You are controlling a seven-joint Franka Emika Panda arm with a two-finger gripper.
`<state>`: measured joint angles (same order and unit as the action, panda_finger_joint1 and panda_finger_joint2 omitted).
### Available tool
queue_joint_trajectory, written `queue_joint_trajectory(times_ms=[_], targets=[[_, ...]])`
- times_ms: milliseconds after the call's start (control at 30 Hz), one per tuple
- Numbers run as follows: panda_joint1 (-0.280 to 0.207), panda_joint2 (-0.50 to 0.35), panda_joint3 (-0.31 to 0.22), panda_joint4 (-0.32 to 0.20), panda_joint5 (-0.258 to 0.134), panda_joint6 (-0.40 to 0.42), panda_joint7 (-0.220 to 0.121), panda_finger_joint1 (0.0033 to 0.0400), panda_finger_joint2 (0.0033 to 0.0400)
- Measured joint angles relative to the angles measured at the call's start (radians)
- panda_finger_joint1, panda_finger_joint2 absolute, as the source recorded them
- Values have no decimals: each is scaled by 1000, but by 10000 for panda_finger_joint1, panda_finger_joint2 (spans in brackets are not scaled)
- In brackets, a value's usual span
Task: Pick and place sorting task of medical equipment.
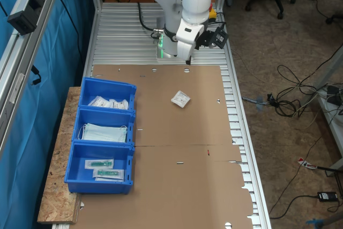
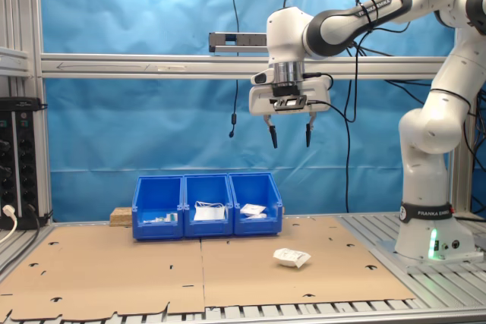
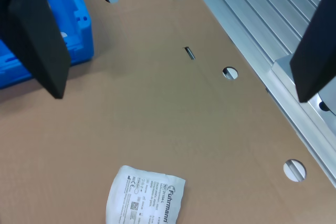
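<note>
1. Arm: 1 white Panda, base bolted to the slatted aluminium table (image 1: 123, 30).

2. Gripper (image 2: 290, 136): raised high over the cardboard sheet (image 2: 228, 275), pointing down, fingers (image 3: 39, 35) spread wide with nothing between them.

3. Packet (image 1: 180, 99): 1 small white-and-clear square, lying flat and alone on the sheet. In the first exterior view it sits at about 1 o'clock from the sheet's centre, well apart from the bins. In the second exterior view it (image 2: 291, 257) lies well below the gripper, roughly under it. In the wrist view the packet (image 3: 146, 196) is near the frame's edge, not centred between the fingers.

4. Bins (image 1: 104, 135): 3 blue compartments in a row at 9 o'clock from the sheet's centre in the first exterior view.
   - 1 holds white packets (image 1: 109, 102) like the loose one.
   - 1 holds pale blue masks (image 1: 105, 132).
   - 1 holds long clear packs (image 1: 104, 168) with green parts.

5. Step in hand, by my judgement: the approach, before any grasp. The packet is not yet picked.

6. Next move, likely: bring the fingers over the packet, descend almost to the sheet, close on the thin crinkly plastic. A flat packet offers little to pinch, so the grip may slip. The matching compartment looks like its destination.
</note>
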<state>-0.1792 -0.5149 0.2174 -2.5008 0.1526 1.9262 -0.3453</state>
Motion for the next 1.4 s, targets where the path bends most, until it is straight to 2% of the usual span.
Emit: queue_joint_trajectory(times_ms=[533,867,1067,1400], targets=[[0,2,0,0,0,20,0,400,400],[-17,33,1,0,0,47,0,400,400],[-38,71,10,-6,0,109,0,400,400],[-94,128,48,-93,2,278,0,400,400]])
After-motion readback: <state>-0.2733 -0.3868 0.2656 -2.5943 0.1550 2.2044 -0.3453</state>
